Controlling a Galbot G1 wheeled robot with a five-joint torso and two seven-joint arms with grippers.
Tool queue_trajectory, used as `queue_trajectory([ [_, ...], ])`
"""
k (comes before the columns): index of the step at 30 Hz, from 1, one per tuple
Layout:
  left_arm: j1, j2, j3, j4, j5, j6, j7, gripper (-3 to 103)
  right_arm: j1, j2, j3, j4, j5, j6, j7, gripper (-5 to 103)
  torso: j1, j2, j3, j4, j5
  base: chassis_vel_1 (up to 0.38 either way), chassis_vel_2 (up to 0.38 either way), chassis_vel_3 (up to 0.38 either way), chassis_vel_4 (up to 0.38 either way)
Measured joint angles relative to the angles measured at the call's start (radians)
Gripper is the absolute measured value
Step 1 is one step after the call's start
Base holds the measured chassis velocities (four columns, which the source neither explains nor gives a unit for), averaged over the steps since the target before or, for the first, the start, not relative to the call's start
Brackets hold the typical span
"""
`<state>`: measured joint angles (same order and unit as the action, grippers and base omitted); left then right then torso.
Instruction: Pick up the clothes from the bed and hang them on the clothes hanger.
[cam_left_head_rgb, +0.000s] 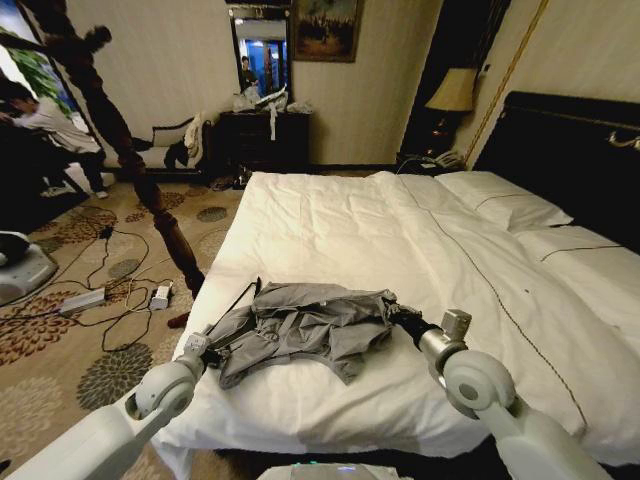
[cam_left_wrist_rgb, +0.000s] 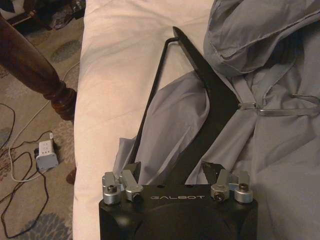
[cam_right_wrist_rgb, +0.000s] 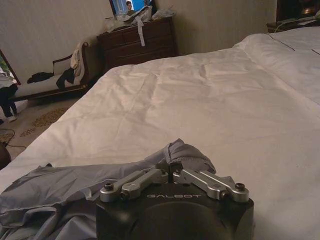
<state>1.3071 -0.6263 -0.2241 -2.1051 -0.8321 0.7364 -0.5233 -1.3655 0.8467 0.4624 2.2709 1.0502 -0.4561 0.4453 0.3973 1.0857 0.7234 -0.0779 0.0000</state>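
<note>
The light-grey clothes lie crumpled on the white bed, near its front edge. The black clothes hanger lies partly inside the clothes, and its silver hook rests on the cloth. In the head view a thin edge of the hanger pokes out at the clothes' left side. My left gripper is open at that left side, its fingers either side of the hanger's black arm. At the right edge of the clothes, my right gripper is shut on a fold of the cloth.
A dark turned-wood post stands on the carpet close to the bed's left corner. Cables and a power strip lie on the floor beside it. A dresser and a chair with garments stand at the far wall. The black headboard is on the right.
</note>
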Motion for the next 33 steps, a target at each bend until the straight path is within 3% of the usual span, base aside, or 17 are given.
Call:
queue_trajectory([
  [11,-0.011,-0.024,0.034,0.051,-0.013,-0.007,0.024,68,-0.014,-0.005,0.007,0.005,0.003,0.000,0.001,0,0.000,0.000,0.000,0.0000,0.0000,0.000,0.000,0.000,0.000],
  [14,-0.015,-0.027,0.035,0.057,-0.022,-0.008,0.028,61,-0.014,-0.005,0.007,0.005,0.004,0.000,0.001,0,0.000,0.000,0.000,0.0000,0.0000,0.000,0.000,0.000,0.000],
  [16,-0.010,-0.029,0.030,0.061,-0.021,-0.019,0.031,50,-0.015,-0.004,0.007,0.005,0.003,0.000,0.002,0,0.000,0.000,0.000,0.0000,0.0000,0.000,0.000,0.000,0.000],
  [19,0.002,-0.025,0.015,0.050,-0.027,-0.021,0.035,45,-0.016,-0.004,0.007,0.005,0.003,0.000,0.002,0,0.000,0.000,0.000,0.0000,-0.0001,0.000,0.000,0.000,0.000],
  [24,0.034,-0.008,-0.009,0.009,-0.039,-0.024,0.031,24,-0.009,-0.005,0.005,0.003,0.003,0.000,0.002,0,0.000,0.000,0.000,0.0000,-0.0001,0.000,0.000,0.000,0.000],
  [27,0.043,-0.007,-0.014,-0.002,-0.034,-0.028,0.026,19,-0.009,-0.005,0.004,0.003,0.003,0.000,0.002,0,0.000,0.000,0.000,0.0001,-0.0001,0.000,0.000,0.000,0.000],
  [33,0.052,-0.001,-0.059,-0.038,-0.038,-0.029,0.024,19,-0.019,-0.005,0.010,0.005,0.001,0.000,0.002,0,0.000,0.000,0.000,0.0000,-0.0001,0.000,0.000,0.000,0.000],
])
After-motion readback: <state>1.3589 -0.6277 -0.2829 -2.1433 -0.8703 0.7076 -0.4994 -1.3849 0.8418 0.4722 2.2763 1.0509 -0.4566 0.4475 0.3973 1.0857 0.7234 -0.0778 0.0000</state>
